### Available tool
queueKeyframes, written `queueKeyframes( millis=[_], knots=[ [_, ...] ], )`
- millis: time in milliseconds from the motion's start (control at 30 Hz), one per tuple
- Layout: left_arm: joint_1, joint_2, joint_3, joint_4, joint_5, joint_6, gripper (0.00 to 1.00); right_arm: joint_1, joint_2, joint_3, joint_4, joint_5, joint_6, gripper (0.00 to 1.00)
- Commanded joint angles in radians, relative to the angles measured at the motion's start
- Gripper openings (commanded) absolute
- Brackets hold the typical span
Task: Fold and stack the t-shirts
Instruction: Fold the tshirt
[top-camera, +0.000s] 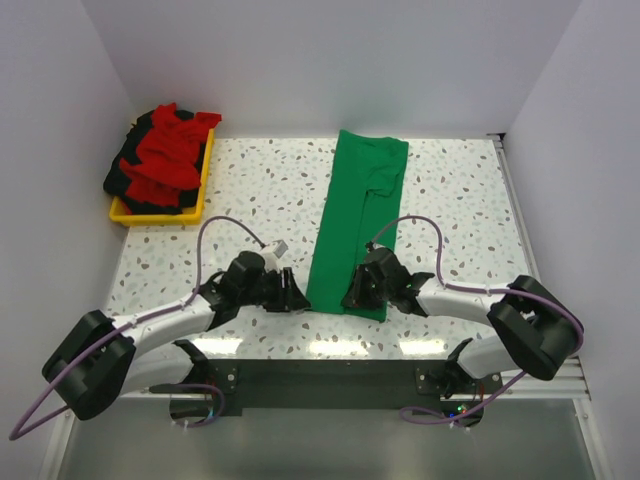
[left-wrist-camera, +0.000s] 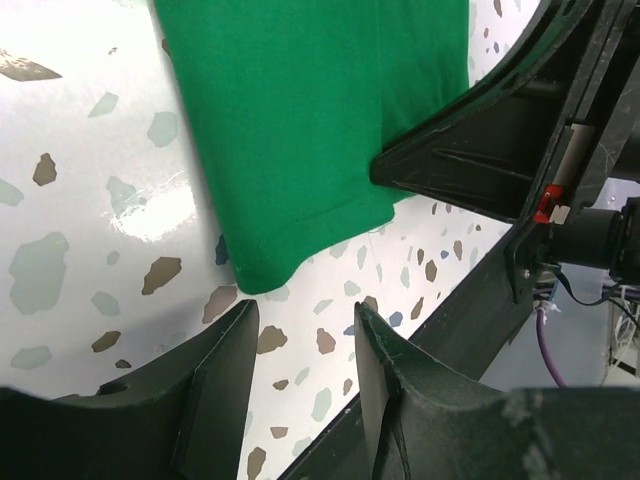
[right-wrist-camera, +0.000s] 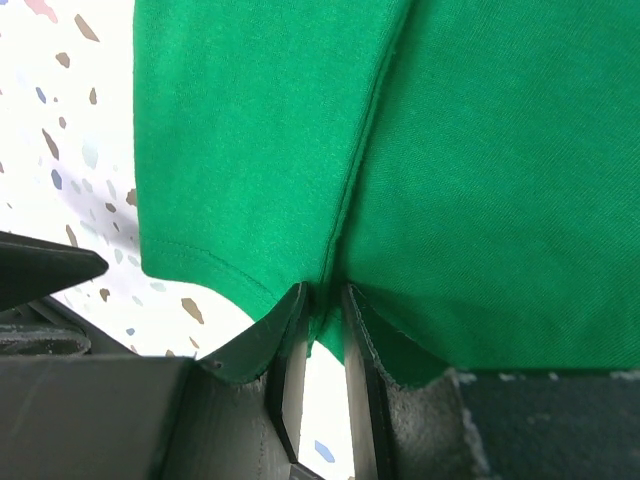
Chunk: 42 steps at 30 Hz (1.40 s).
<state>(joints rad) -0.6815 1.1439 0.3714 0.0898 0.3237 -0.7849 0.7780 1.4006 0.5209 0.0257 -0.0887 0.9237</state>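
A bright green t-shirt (top-camera: 360, 205) lies on the speckled table, folded lengthwise into a long strip that runs from the back wall toward me. My right gripper (top-camera: 351, 297) is at its near hem, and in the right wrist view this gripper (right-wrist-camera: 324, 295) is shut on a pinch of the green cloth (right-wrist-camera: 480, 180). My left gripper (top-camera: 296, 298) rests just left of the shirt's near left corner. In the left wrist view it (left-wrist-camera: 305, 310) is open with only table between its fingers, and the green corner (left-wrist-camera: 300, 130) lies just beyond the tips. Red and black t-shirts (top-camera: 160, 155) are piled at the back left.
The pile sits in a shallow yellow tray (top-camera: 205, 192) at the back left corner. White walls close off the table at the back and both sides. The dark front rail (top-camera: 320, 385) between the arm bases lies close on the near side of both grippers.
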Motion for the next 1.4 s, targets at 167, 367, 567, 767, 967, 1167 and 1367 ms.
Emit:
queueKeyframes(
  millis=[167, 367, 567, 767, 967, 1167, 1367],
  knots=[
    [0.030, -0.039, -0.013, 0.064, 0.052, -0.011, 0.49, 0.003, 0.014, -0.025, -0.021, 0.041, -0.002, 0.24],
    [0.028, 0.031, 0.038, -0.032, -0.058, 0.024, 0.48, 0.003, -0.087, 0.016, -0.108, 0.038, -0.009, 0.32],
    [0.028, 0.114, 0.050, 0.019, -0.075, 0.035, 0.47, 0.003, -0.255, 0.059, -0.254, 0.086, -0.019, 0.42],
    [0.026, 0.157, 0.055, 0.073, -0.049, 0.038, 0.47, 0.001, -0.373, 0.028, -0.366, 0.162, -0.006, 0.42],
    [0.027, 0.171, 0.044, 0.103, -0.031, 0.044, 0.48, -0.002, -0.472, -0.042, -0.440, 0.216, 0.012, 0.42],
    [0.016, 0.206, 0.038, 0.116, -0.035, 0.046, 0.48, -0.039, -0.523, -0.090, -0.492, 0.245, 0.007, 0.42],
    [-0.021, 0.231, 0.043, 0.076, -0.106, 0.044, 0.45, -0.089, -0.560, -0.130, -0.507, 0.221, -0.002, 0.41]
  ],
)
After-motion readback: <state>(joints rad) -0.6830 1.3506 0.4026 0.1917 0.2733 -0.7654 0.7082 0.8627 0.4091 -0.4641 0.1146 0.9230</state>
